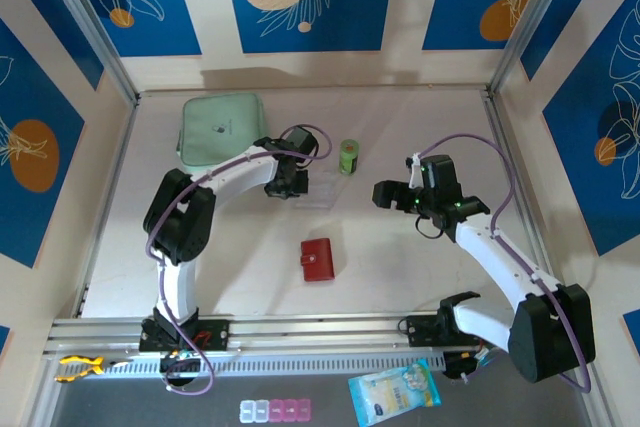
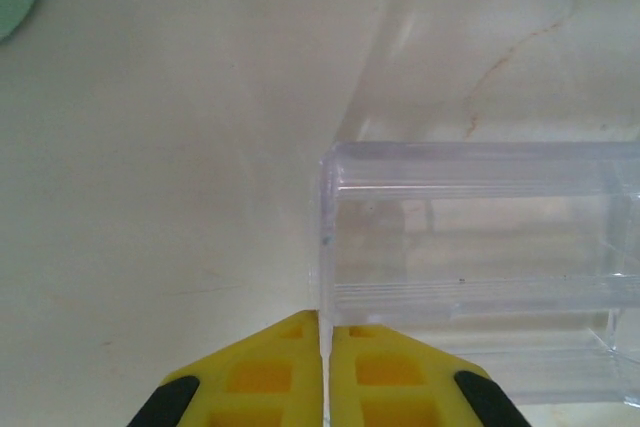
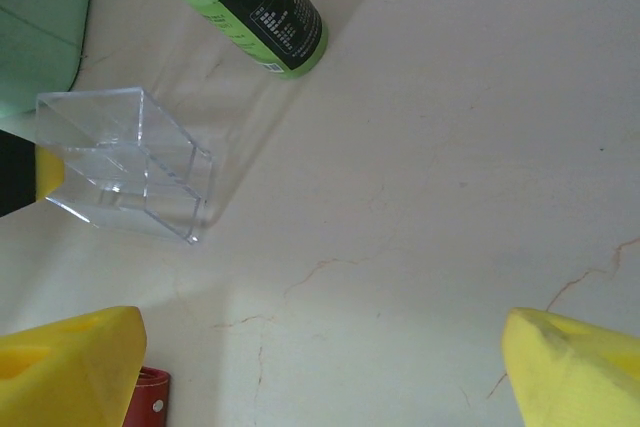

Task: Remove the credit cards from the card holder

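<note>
The card holder (image 1: 317,259) is a small red wallet lying closed on the table between the two arms; its corner (image 3: 150,397) shows beside my right gripper's left finger. The credit cards are hidden. My left gripper (image 1: 291,187) sits behind the wallet, its yellow jaws (image 2: 325,325) shut on the thin side wall of a clear plastic box (image 2: 480,247). My right gripper (image 1: 396,197) hovers to the right of the wallet and is open (image 3: 325,357), with bare table between its fingers.
A green bottle (image 1: 347,157) stands behind the clear box (image 1: 318,193); in the right wrist view the bottle (image 3: 250,7) is above the box (image 3: 125,162). A mint-green zip case (image 1: 220,128) lies at the back left. A pill organiser (image 1: 275,410) and a packet (image 1: 395,392) lie in front of the rail.
</note>
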You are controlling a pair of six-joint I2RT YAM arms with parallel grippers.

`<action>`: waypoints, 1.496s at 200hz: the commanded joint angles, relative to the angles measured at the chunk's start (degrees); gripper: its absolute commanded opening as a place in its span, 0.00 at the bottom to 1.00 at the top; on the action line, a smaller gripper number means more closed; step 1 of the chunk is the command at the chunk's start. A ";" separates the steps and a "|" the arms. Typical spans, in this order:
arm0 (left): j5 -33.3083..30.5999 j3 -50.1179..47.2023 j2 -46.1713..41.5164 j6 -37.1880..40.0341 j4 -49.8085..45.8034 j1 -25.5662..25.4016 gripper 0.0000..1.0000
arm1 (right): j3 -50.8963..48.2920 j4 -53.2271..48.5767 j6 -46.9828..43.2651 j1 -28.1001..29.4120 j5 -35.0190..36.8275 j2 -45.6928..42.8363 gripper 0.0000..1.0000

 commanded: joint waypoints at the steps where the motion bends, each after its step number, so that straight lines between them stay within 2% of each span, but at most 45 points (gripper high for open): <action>1: -1.78 0.46 0.09 -0.18 -1.58 0.54 0.08 | 0.01 -1.23 -0.55 -0.35 -0.87 -0.91 0.92; 66: 1.02 -0.37 0.21 -0.79 0.02 1.10 0.14 | 1.63 -3.63 -0.84 0.87 0.28 -1.00 0.92; 164: 2.10 -4.61 -2.72 -1.76 1.20 1.07 0.15 | 3.09 -4.34 0.39 4.31 1.60 -0.73 0.92; 225: 1.75 -6.03 -5.29 -2.24 1.69 1.12 0.18 | 3.82 -4.21 1.13 5.74 1.71 0.26 0.92; 281: 2.27 -5.24 -8.29 -1.27 1.91 1.20 0.23 | 7.16 -8.91 4.91 9.55 1.19 1.60 0.91; 299: 2.34 -5.74 -10.61 -0.44 1.94 1.32 0.24 | 9.27 -12.34 6.53 11.02 -0.23 3.40 0.88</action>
